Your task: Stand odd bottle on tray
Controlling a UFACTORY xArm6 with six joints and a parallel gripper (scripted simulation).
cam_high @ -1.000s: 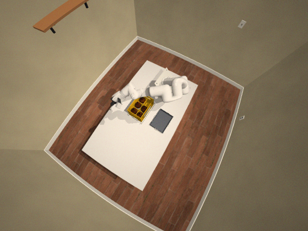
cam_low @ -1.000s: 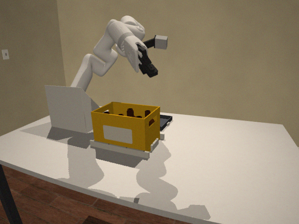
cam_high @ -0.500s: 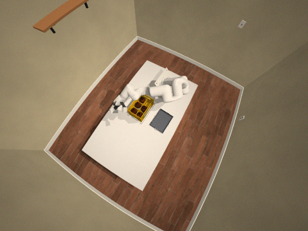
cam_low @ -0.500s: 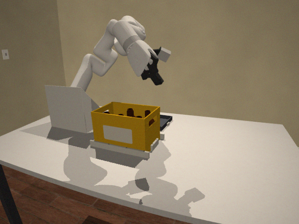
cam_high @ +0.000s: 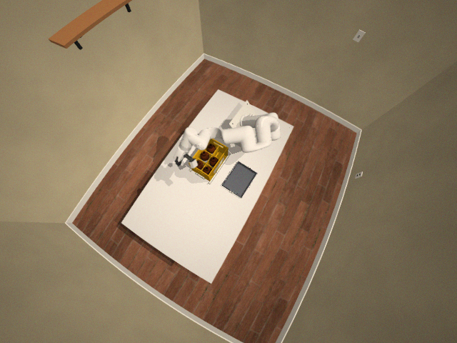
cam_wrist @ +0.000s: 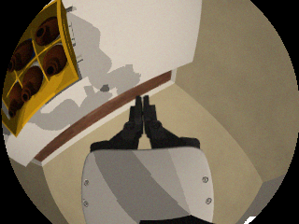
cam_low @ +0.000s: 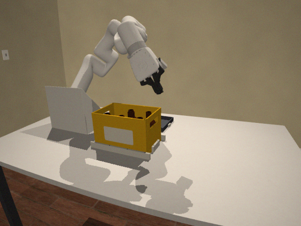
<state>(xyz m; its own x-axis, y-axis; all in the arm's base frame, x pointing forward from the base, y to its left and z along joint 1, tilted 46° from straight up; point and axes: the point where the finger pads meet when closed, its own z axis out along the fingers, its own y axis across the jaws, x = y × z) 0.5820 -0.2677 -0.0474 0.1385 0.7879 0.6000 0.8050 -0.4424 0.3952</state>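
The yellow crate [cam_high: 210,178] [cam_low: 97,128] [cam_wrist: 72,72] stands level on the table. Several dark brown bottles stand in its compartments, among them one bottle [cam_high: 213,161] near its middle and one [cam_wrist: 55,64] at the right in the wrist view. In the exterior view only the tops show; one neck [cam_low: 131,113] looks thicker and rises higher than the rest, but neck widths cannot be compared surely. The dark tray [cam_high: 238,179] [cam_low: 167,119] lies flat and holds no bottle. My gripper [cam_high: 178,161] [cam_low: 159,92] [cam_wrist: 143,104] is shut, empty, tilted and above the crate's height, off to its side.
Low pale rails [cam_low: 121,149] border the crate's base. The white table [cam_high: 184,221] [cam_low: 218,157] carries the arm's base beyond the crate. A wooden shelf [cam_high: 88,22] is on the wall. Arm shadows fall across the table beside the crate.
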